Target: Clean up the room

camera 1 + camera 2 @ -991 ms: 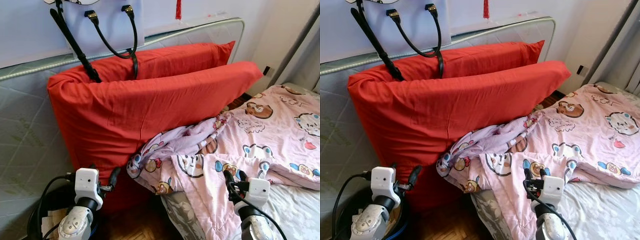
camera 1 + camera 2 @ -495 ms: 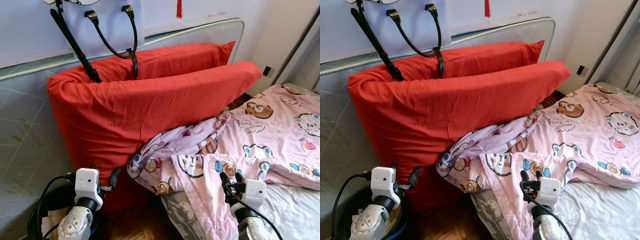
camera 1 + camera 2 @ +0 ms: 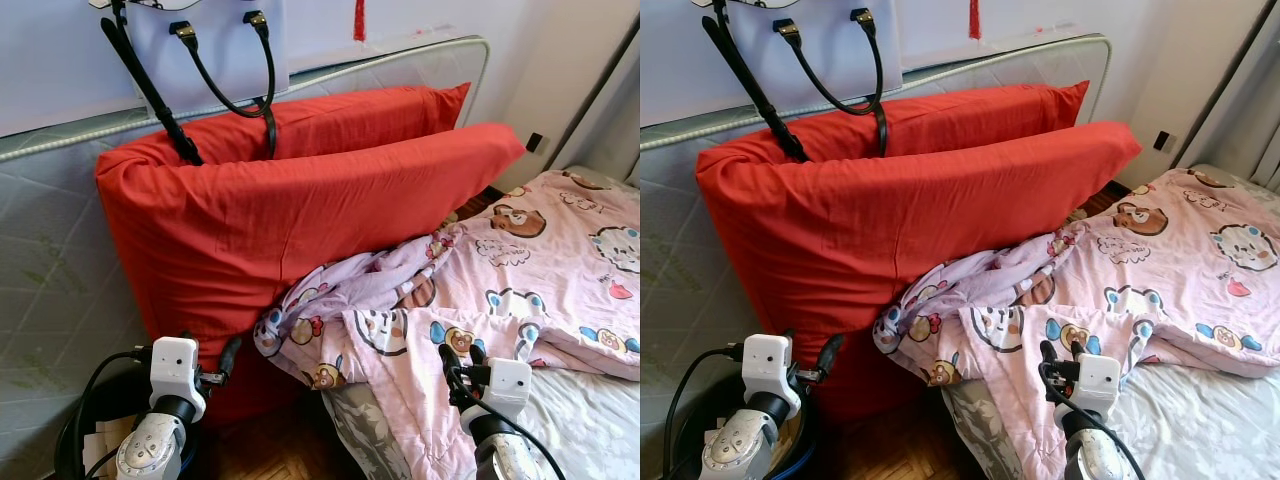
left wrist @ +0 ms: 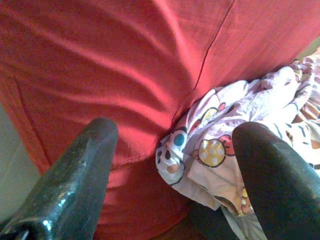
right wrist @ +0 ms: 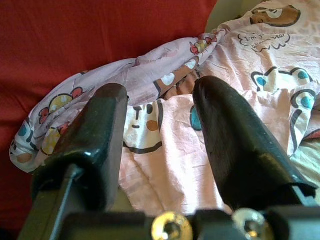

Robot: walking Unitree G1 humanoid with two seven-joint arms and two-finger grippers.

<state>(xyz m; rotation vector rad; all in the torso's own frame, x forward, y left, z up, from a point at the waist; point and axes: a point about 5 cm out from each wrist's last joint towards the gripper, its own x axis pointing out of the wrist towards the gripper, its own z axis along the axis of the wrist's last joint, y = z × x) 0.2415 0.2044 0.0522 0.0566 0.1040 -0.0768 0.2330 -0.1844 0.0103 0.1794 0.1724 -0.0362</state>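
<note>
By the bed (image 3: 590, 420), both grippers, left (image 4: 172, 165) and right (image 5: 160, 125), hover spread wide, empty.

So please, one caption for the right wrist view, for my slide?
Open right hand poised over the pink cartoon-print quilt, red pillow behind.

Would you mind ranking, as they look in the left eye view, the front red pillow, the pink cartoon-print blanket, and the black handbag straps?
1. Front red pillow, the largest area.
2. Pink cartoon-print blanket; cut off by the frame edge, so its true extent is unsure.
3. Black handbag straps, by far the smallest.
</note>
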